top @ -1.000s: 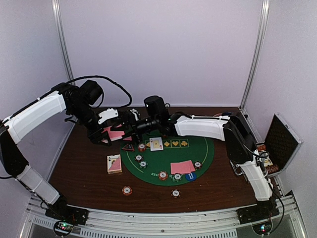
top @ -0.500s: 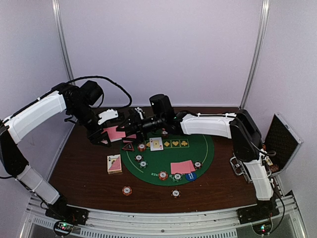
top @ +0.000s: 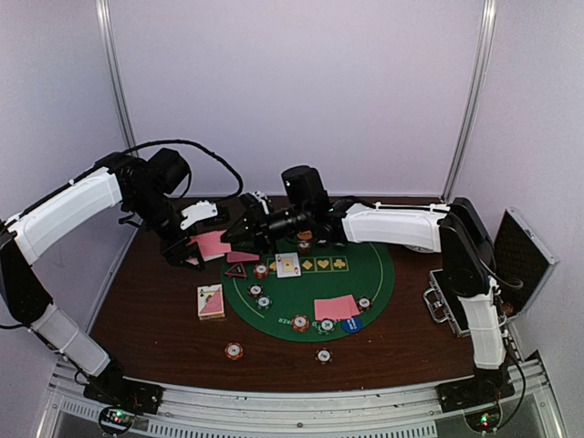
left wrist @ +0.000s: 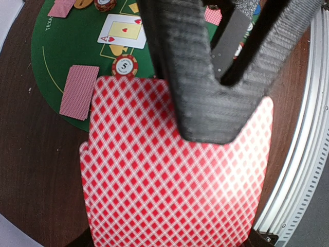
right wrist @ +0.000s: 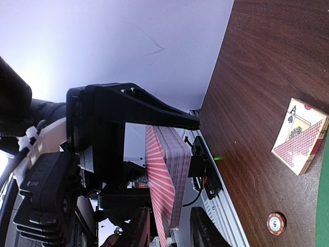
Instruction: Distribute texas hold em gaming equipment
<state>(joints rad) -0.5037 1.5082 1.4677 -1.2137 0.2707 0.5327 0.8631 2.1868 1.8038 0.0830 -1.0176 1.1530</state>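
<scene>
The left hand (top: 201,245) is pressed onto a deck of pink-backed cards (left wrist: 169,180), held above the far left of the counter (top: 155,319), just beyond the green mat (top: 370,283). The right hand (top: 243,234) reaches in from the right to the deck's edge; its fingers (right wrist: 203,229) are parted, one on each side of the deck, with a gap showing by one finger. On the mat lie a face-up ace (top: 287,265), a triangle marker (top: 235,270), a face-down card (top: 335,307) and a blue button (top: 351,322). A card box (top: 211,301) rests left of the mat, and two chips (top: 234,350) lie near
</scene>
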